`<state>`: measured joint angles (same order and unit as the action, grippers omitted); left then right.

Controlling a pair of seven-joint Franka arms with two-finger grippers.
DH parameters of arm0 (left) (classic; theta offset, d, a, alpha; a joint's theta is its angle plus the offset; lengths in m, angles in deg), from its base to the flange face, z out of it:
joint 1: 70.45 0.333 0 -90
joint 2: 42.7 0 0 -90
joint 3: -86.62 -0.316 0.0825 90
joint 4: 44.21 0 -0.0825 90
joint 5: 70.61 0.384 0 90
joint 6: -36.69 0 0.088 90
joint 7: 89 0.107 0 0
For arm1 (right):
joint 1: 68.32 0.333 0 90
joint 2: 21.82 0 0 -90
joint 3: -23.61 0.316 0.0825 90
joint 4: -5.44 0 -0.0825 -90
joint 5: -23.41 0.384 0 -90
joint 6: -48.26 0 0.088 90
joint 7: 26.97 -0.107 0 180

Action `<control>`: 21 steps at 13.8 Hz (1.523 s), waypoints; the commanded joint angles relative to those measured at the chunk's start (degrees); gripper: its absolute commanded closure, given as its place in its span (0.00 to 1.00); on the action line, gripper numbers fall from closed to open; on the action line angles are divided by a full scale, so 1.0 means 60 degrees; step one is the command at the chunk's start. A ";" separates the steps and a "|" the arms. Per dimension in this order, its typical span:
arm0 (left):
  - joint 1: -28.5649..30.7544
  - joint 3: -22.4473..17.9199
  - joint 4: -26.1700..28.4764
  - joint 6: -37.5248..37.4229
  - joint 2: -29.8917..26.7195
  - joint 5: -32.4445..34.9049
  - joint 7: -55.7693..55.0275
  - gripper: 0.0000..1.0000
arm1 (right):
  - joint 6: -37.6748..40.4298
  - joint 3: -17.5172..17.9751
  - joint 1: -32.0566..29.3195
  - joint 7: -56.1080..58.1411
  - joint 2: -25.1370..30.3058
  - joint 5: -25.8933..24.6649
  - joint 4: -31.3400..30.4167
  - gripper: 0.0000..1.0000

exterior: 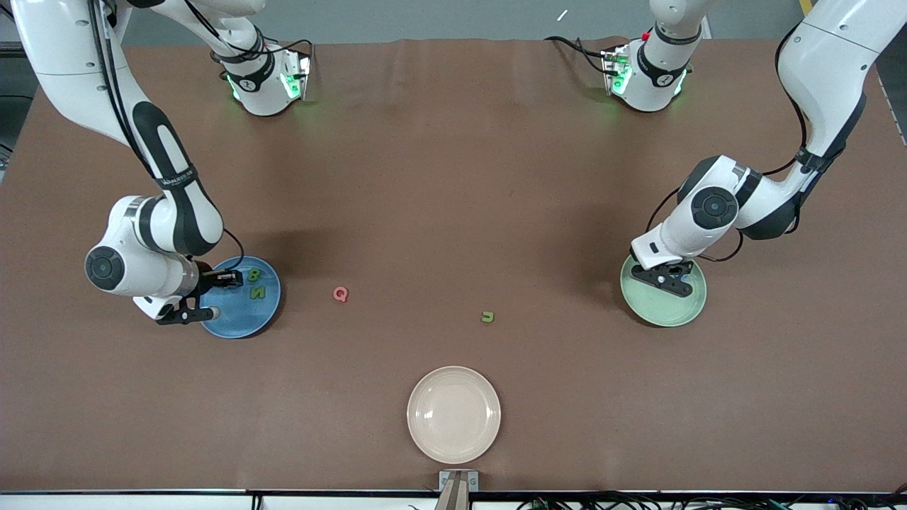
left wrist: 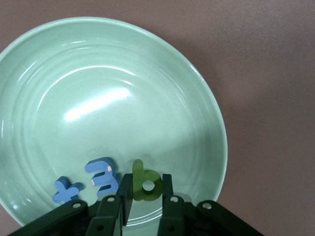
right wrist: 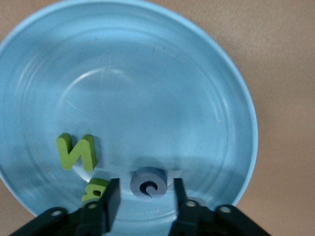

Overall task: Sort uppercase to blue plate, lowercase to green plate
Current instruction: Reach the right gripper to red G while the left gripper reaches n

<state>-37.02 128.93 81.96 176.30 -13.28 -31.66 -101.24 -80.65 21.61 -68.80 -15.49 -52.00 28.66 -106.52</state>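
Note:
My right gripper is open low over the blue plate. The blue C-like ring sits on the plate between its jaws, with a gap on each side. The green N and green B lie on the same plate. My left gripper is over the pale green plate, shut on the green q/p letter. The blue x and blue m/E lie on that plate. The red-pink Q and green u/n lie on the table between the plates.
A cream plate sits near the table's front edge, nearer the front camera than the Q and the u/n. The two arm bases stand at the farthest edge of the brown table.

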 commanded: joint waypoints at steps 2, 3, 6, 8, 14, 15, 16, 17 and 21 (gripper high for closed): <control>0.0198 0.0155 0.0067 0.0154 -0.0040 0.0174 0.0106 0.27 | 0.1149 0.0157 -0.0097 -0.0169 0.0401 0.0062 0.0434 0.00; 0.0198 0.0169 0.0037 0.0154 -0.0069 0.0174 0.0034 0.21 | 0.1370 0.0215 -0.0023 -0.0576 0.0402 0.0077 0.0698 0.00; 0.0184 0.0563 -0.0342 0.0139 -0.0069 0.0087 -0.0200 0.01 | 0.1344 0.0245 0.0941 -0.2479 0.0372 0.0091 0.1066 0.00; -0.0035 0.0915 -0.0825 0.0023 0.0004 -0.0001 -0.1192 0.01 | 0.1256 0.0245 0.1556 -0.3432 0.0329 0.0237 0.1344 0.00; -0.2742 0.0887 -0.3737 -0.1470 0.1656 -0.0016 -0.4591 0.01 | -0.1099 0.0216 0.3023 -0.4872 -0.0680 0.0853 0.1477 0.00; -0.3196 0.0786 -0.4293 -0.1632 0.1949 -0.0031 -0.4987 0.01 | -0.1422 0.0216 0.3140 -0.4872 -0.0827 0.0853 0.1463 0.00; -0.3838 0.0494 -0.4893 -0.1706 0.2213 -0.0031 -0.5383 0.01 | -0.1643 0.0216 0.3258 -0.4887 -0.0945 0.0853 0.1448 0.00; -0.4454 0.0129 -0.5363 -0.1721 0.2433 -0.0060 -0.5735 0.01 | -0.1790 0.0216 0.3346 -0.4887 -0.1004 0.0853 0.1404 0.00; -0.6944 -0.1642 -0.7063 -0.1706 0.3078 -0.1229 -0.6279 0.01 | -0.2158 0.0216 0.3551 -0.4858 -0.1005 0.0824 0.0995 0.00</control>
<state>-72.52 123.56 46.31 167.80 2.64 -36.10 -137.95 -92.60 23.35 -48.36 -44.25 -58.83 33.25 -98.76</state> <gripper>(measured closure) 0.004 0.000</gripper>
